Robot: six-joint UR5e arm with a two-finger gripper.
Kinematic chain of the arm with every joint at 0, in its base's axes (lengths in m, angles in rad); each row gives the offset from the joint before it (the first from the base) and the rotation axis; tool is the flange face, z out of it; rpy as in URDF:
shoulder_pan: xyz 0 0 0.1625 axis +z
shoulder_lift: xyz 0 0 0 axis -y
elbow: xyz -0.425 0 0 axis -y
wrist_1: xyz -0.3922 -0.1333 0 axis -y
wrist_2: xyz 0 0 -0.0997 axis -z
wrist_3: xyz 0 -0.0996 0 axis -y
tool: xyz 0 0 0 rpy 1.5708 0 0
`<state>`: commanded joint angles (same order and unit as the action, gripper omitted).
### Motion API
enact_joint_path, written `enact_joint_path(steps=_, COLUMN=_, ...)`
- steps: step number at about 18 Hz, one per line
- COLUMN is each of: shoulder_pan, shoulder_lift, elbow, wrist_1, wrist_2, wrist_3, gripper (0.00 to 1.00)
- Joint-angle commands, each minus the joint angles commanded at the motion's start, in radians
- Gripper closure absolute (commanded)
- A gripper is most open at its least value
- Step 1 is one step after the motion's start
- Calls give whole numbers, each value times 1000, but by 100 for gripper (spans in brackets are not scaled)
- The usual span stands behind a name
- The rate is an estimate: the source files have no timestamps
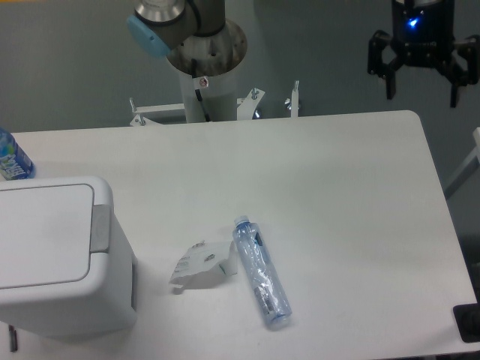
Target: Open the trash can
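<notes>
Fingers of the black gripper (422,78) stand spread apart with nothing between them, hanging in the air beyond the far right corner of the table (337,187), a blue light glowing on the body above them. Well apart from it, at the near left edge, sits the trash can (64,259): a big boxy bin of smooth white plastic with rounded corners. Its flat white lid (41,234) lies shut, and a grey push-button strip (100,227) runs along the lid's right side. Right of the bin, on the matte white tabletop, lies a crumpled white wrapper (201,265), touching or just beside a clear plastic bottle (260,271) on its side. A blue-labelled bottle (10,157) peeks in at the far left edge.
</notes>
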<state>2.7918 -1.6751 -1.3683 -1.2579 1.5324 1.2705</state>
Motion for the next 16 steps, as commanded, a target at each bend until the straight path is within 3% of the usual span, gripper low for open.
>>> enact_joint_path(steps=7, shoulder_pan=-20, shoulder_lift=-12, elbow=3, wrist_1=0, wrist_2=-12, wrist_3=-144, gripper=0)
enact_joint_path(steps=16, shoulder_pan=-77, shoulder_lift=-11, elbow=5, wrist_1=18, wrist_2=-129, wrist_3=-468, gripper=0)
